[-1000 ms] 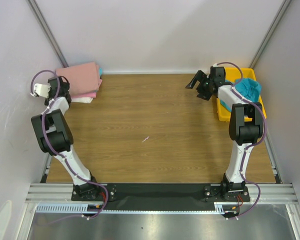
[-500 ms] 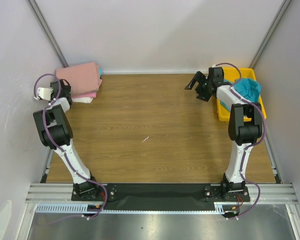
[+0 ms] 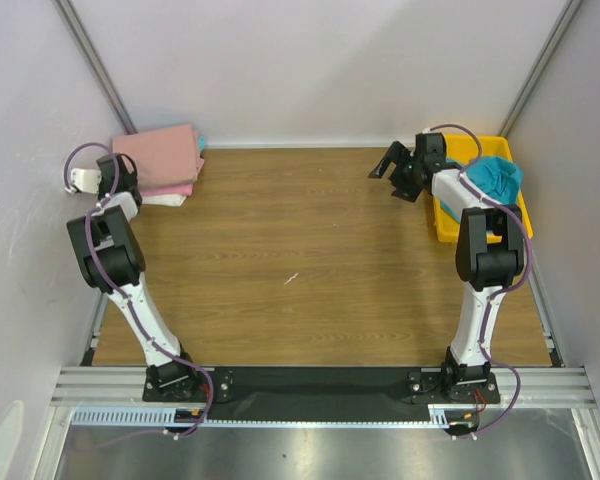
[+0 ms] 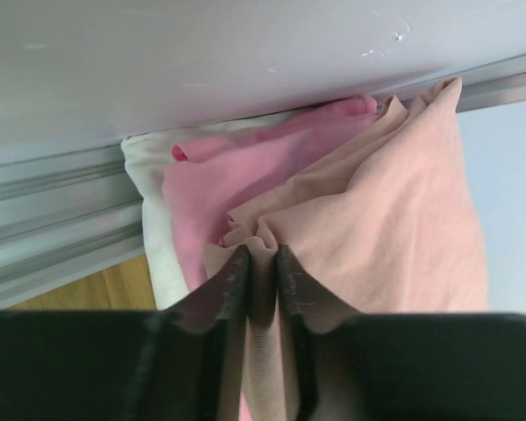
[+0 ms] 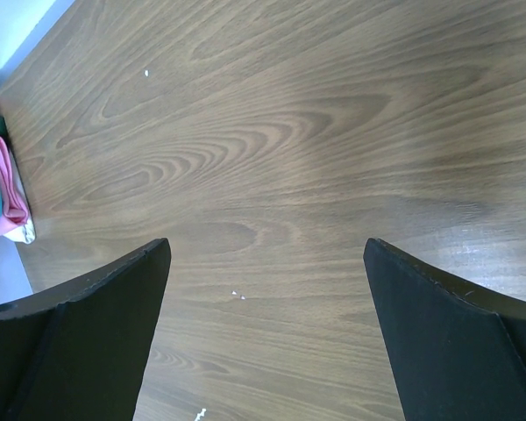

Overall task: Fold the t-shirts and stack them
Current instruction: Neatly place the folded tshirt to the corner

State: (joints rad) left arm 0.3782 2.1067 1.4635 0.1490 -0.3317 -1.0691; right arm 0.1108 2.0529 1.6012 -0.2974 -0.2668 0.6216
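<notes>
Soft matt cloth, finely knit, in the dusty-pink shirt (image 4: pixel 394 219), puckered into creases; same matt cloth in the bright pink shirt (image 4: pixel 219 189), the white shirt (image 4: pixel 153 237) and the teal shirt (image 3: pixel 498 177). Smooth wood-grain on the table (image 3: pixel 310 250), faintly sheened. Glossy yellow plastic for the tray (image 3: pixel 446 228). Matt black plastic on the fingers (image 5: pixel 88 333) of the right gripper (image 5: pixel 267 246). Brushed grey metal along the rail (image 3: pixel 320 385).
</notes>
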